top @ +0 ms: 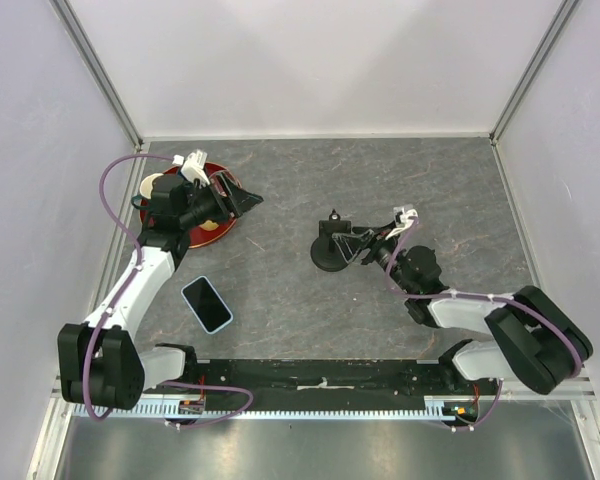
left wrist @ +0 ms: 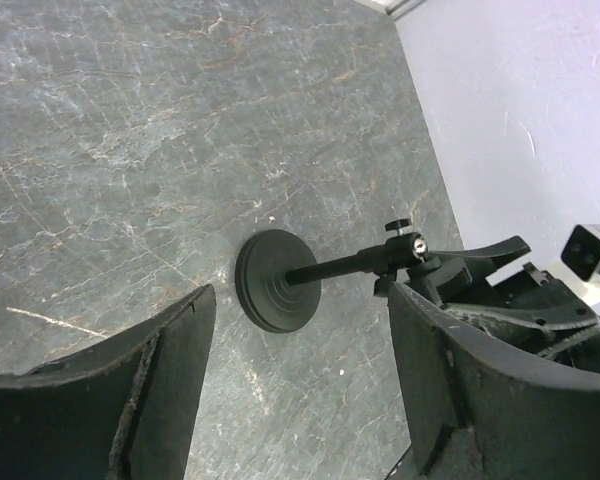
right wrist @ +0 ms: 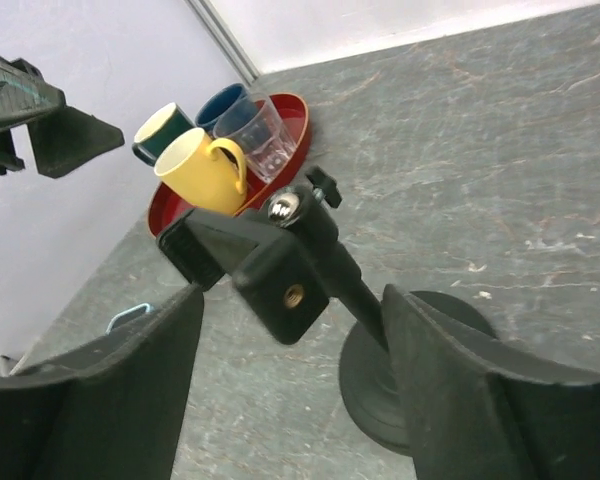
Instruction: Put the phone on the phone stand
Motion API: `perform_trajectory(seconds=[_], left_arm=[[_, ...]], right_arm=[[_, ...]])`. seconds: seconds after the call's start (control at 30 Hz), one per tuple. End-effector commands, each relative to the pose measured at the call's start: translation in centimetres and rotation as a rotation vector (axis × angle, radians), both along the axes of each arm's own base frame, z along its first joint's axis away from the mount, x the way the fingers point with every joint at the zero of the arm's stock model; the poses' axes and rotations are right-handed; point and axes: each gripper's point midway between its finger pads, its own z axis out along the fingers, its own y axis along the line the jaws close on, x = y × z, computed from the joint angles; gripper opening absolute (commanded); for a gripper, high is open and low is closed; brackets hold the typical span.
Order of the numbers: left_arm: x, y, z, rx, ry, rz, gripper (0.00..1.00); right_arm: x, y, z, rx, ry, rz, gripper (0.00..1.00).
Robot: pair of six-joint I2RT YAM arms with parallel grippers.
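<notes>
The phone [top: 207,304], black screen and light blue edges, lies flat on the grey table near the left arm's base. A light blue corner of it shows in the right wrist view [right wrist: 130,317]. The phone stand [top: 332,256] stands mid-table on its round base [right wrist: 400,385], with its clamp [right wrist: 280,270] on top. It also shows in the left wrist view [left wrist: 277,280]. My right gripper [top: 358,245] [right wrist: 295,300] is open, with a finger on either side of the stand's clamp and post. My left gripper [top: 248,198] [left wrist: 300,400] is open and empty, held above the table left of the stand and pointing at it.
A red tray [top: 223,228] [right wrist: 290,140] at the back left holds a yellow mug [right wrist: 200,170], a dark mug [right wrist: 160,130] and a glass [right wrist: 255,130]. The left arm hangs over it. White walls close the left, back and right sides.
</notes>
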Motion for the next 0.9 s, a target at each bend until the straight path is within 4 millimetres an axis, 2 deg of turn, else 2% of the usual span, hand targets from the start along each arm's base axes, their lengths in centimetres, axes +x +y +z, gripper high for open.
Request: perform_trajectory(seconds=[0.0,0.07,0.17,0.2,0.23,0.27,0.3,0.33,0.37,0.4,0.43,0.47,0.53,0.57,0.63,0.67,0.73,0.87], left_arm=[[1.1,1.2,1.1,0.054,-0.03,0.063,0.77],[1.4,2.4,0.2,0.102,0.003,0.138,0.77],[2.1,4.8,-0.6,0.182,0.053,0.274,0.78],[2.6,6.4,-1.0,0.229,0.063,0.357,0.79],[2.2,7.3,-1.9,0.264,0.109,0.4,0.8],[2.3,8.2,-1.8,0.293,0.121,0.45,0.8],[2.4,10.1,-2.0,0.342,0.14,0.555,0.83],[1.2,10.9,-3.3,0.384,0.224,0.585,0.83],[0.8,11.4,-3.0,0.378,0.254,0.623,0.83],[0.0,11.9,-3.6,0.395,0.296,0.648,0.83],[-0.9,12.1,-4.3,0.4,0.336,0.658,0.83],[-3.0,12.3,-5.8,0.402,0.427,0.677,0.83],[-4.6,12.5,-7.0,0.402,0.485,0.693,0.83],[-6.2,12.5,-8.1,0.391,0.534,0.703,0.84],[-7.5,12.3,-9.0,0.356,0.583,0.716,0.85],[-8.3,11.9,-10.0,0.338,0.62,0.71,0.96],[-9.1,10.8,-10.7,0.288,0.654,0.676,0.97],[-10.5,10.9,-13.4,0.262,0.755,0.73,0.98]], right_arm=[[-0.4,-1.1,1.8,-0.01,-0.053,-0.035,0.88],[-0.6,-2.0,1.2,-0.023,-0.036,-0.068,0.97],[-0.3,-3.9,0.6,-0.056,-0.021,-0.165,0.98],[-0.3,-4.2,0.6,-0.064,-0.015,-0.178,0.98],[-0.2,-4.4,0.7,-0.078,-0.02,-0.188,0.98],[-0.1,-4.7,0.7,-0.085,-0.02,-0.202,0.98],[-0.1,-4.8,0.8,-0.086,-0.024,-0.207,0.98],[-0.2,-4.8,0.9,-0.083,-0.027,-0.21,0.98],[-0.1,-5.1,1.0,-0.08,-0.027,-0.22,0.98],[-0.2,-5.1,1.0,-0.079,-0.028,-0.221,0.98],[-0.3,-5.2,1.0,-0.077,-0.03,-0.222,0.98],[-0.4,-5.3,1.3,-0.066,-0.036,-0.225,0.98],[-0.5,-5.5,1.5,-0.057,-0.042,-0.233,0.98],[-0.5,-5.7,1.8,-0.047,-0.048,-0.241,0.98],[-0.5,-5.9,1.8,-0.047,-0.051,-0.251,0.98],[-0.5,-5.9,1.7,-0.05,-0.049,-0.254,0.98],[-0.5,-6.2,1.6,-0.05,-0.045,-0.266,0.98],[-0.7,-6.6,2.4,-0.035,-0.07,-0.278,0.98]])
